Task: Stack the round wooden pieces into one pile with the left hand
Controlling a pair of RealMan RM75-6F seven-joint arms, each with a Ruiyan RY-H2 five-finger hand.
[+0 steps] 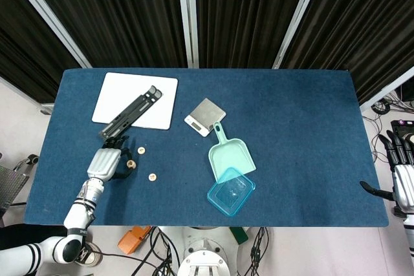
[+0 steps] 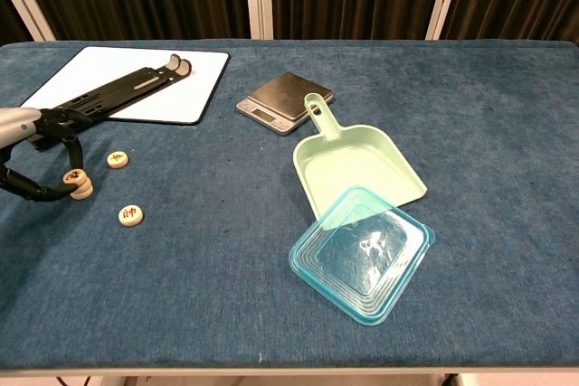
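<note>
Nearest the robot, a clear teal container lid [image 2: 363, 254] lies flat on the blue table [image 2: 507, 160], its far edge overlapping the mouth of a mint-green dustpan [image 2: 357, 164]. Well to the left, one round wooden piece [image 2: 130, 214] lies alone on the cloth, not yet stacked.

Just beyond it, at the left edge, the left hand [image 1: 107, 161] has its fingers curled around a three-piece pile [image 2: 80, 183]: one disc sits on two others stacked on the table, and the fingertips [image 2: 69, 175] pinch the upper disc. Whether the upper disc is squarely seated cannot be told at this size. A second loose disc [image 2: 118, 159] lies just beyond the pile, slightly right, apart from it.

Judgement: the task is partly done. One piece is placed on two others; two pieces remain loose on the cloth and must each be lifted onto the pile.

Farther back, a grey digital scale [image 2: 284, 101] stands just beyond the dustpan handle. At far left, a black folding stand [image 2: 118, 94] lies on a white board [image 2: 194, 84].

The right hand [image 1: 402, 176] hangs off the right table edge, fingers spread, holding nothing.
</note>
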